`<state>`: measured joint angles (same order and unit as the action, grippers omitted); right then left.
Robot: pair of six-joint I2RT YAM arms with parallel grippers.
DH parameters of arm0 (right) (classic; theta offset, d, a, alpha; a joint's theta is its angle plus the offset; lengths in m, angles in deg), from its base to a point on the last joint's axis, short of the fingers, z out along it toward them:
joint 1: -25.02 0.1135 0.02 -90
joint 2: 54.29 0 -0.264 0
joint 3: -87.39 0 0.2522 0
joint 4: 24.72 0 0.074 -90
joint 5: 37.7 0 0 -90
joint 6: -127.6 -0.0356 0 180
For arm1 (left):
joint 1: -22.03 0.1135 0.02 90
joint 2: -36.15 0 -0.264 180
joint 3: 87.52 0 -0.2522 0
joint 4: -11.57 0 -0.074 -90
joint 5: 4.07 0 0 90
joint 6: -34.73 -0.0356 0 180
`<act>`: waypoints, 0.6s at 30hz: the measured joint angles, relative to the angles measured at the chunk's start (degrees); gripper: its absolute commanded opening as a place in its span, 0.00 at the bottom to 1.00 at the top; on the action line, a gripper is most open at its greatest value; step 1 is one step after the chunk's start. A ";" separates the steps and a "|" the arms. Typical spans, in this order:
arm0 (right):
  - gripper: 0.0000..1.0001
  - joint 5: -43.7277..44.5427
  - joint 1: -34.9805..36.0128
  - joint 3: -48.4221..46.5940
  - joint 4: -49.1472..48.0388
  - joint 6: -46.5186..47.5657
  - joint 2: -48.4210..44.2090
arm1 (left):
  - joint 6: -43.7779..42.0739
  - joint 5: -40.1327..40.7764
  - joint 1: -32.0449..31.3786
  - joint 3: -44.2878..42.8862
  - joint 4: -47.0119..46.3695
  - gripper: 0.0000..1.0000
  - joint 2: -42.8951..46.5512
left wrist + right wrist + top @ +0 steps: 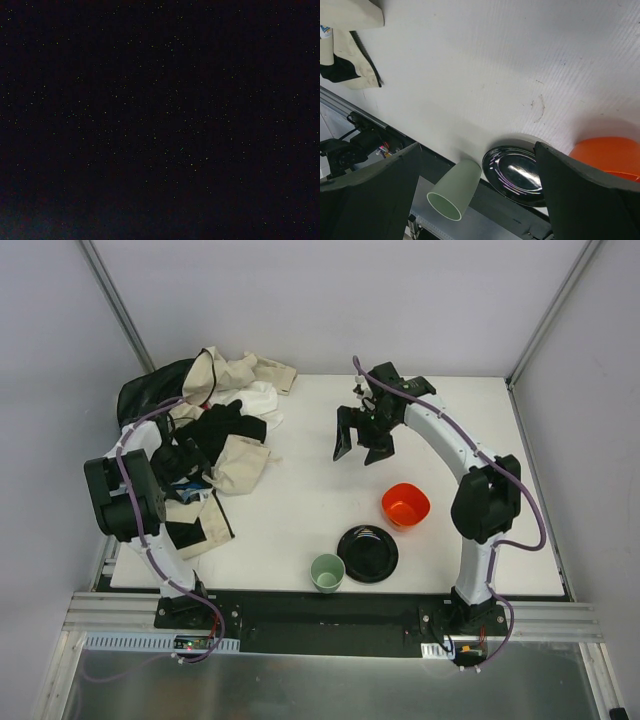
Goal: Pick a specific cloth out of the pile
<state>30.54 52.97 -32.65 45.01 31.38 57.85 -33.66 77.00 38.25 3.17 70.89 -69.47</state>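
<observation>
White table (481, 408), walled in grey, viewed from above and behind two arms bolted at its near edge. Heaped over the table's far left corner and spilling down its left side, the pile (240, 465): a large black piece with cream trim, several beige pieces, a white one and a scrap of blue. No telling from any view where in that heap the orange-red cloth lay.

Left arm (125, 495) bent up from its base and reached into the pile's near side. Left hand lost among the dark folds, with its own wrist view wholly black. Impossible to tell how far open it was, or whether it had hold of anything.

Right arm (440, 435) arched out over the middle of the table. Right hand (356, 458) hung well apart from the pile with fingers spread wide. Gripped nothing, with table, plate and cup showing between the fingers in the wrist view.

Toward the near edge, a glossy black plate (367, 553). Just beyond it to the right, an orange bowl (405, 505). Just beside the plate on its left, a pale green cup (327, 572), standing upright.
</observation>
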 measured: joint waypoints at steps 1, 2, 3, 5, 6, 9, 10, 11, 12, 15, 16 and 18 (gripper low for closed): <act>0.96 0.04 0.00 0.22 0.04 0.13 -0.17 | -0.13 0.55 -0.31 0.83 -0.22 0.99 -0.44; 0.96 0.07 0.00 0.24 0.17 0.31 -0.24 | -0.20 0.98 -0.55 1.25 -0.35 0.99 -0.90; 0.96 0.07 0.00 0.24 0.17 0.44 -0.28 | -0.24 1.62 -0.87 1.53 -0.39 0.98 -1.44; 0.96 0.07 -0.09 0.24 0.22 0.74 -0.31 | -0.26 2.78 -1.57 1.55 -0.55 0.93 -2.75; 0.96 0.07 -0.13 0.24 0.24 0.92 -0.31 | -0.26 3.21 -1.79 1.53 -0.61 0.90 -3.19; 0.96 0.07 -0.46 0.24 0.33 1.36 -0.33 | -0.24 4.00 -2.54 0.59 -0.26 0.70 -4.35; 0.96 0.07 -0.63 0.26 0.37 1.44 -0.33 | -0.22 4.17 -2.73 0.07 0.07 0.61 -4.74; 0.96 0.07 -0.87 0.26 0.44 1.62 -0.33 | -0.22 4.44 -2.86 -0.55 0.46 0.53 -5.18; 0.96 0.07 -1.16 0.26 0.48 1.81 -0.33 | -0.09 4.52 -2.99 -1.18 0.90 0.43 -5.64; 0.96 0.09 -2.05 0.33 0.46 2.25 -0.39 | -0.46 4.72 -3.39 -4.81 3.34 0.06 -7.67; 0.96 0.09 -2.38 0.59 0.42 2.38 -0.55 | -0.39 4.72 -3.50 -5.77 4.09 0.00 -8.13; 0.96 0.11 -2.86 1.18 0.52 2.51 -0.87 | -0.66 4.72 -3.67 -8.17 6.38 0.00 -9.42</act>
<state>30.65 50.10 -31.47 45.53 33.89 56.98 -34.32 81.72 34.58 -5.00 77.27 -78.89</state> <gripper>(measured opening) 0.958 0.403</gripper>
